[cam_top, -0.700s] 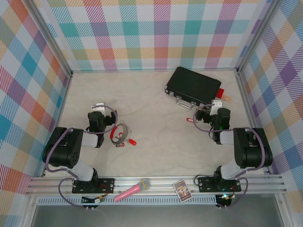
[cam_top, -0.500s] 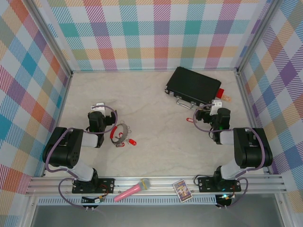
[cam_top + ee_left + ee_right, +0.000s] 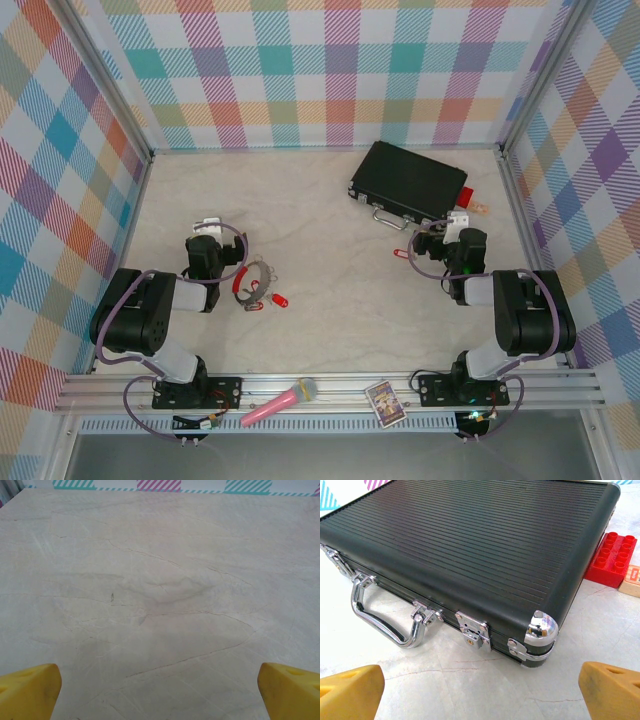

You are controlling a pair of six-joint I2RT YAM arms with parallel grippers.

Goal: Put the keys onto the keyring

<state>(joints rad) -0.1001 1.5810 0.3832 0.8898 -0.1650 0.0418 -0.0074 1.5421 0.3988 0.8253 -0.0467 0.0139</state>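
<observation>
Top external: left gripper [image 3: 207, 224] and right gripper [image 3: 460, 218] both spread wide, empty. Keyring [image 3: 255, 282] lies toward the tabletop's [image 3: 330, 230] left edge, two keys [image 3: 278, 299] beside it; a third key [image 3: 400, 254] sits before the black case [image 3: 408, 182], far-right corner.

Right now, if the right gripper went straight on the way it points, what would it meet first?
Most likely the black case: its latched front side lies just ahead of the open right gripper.
</observation>
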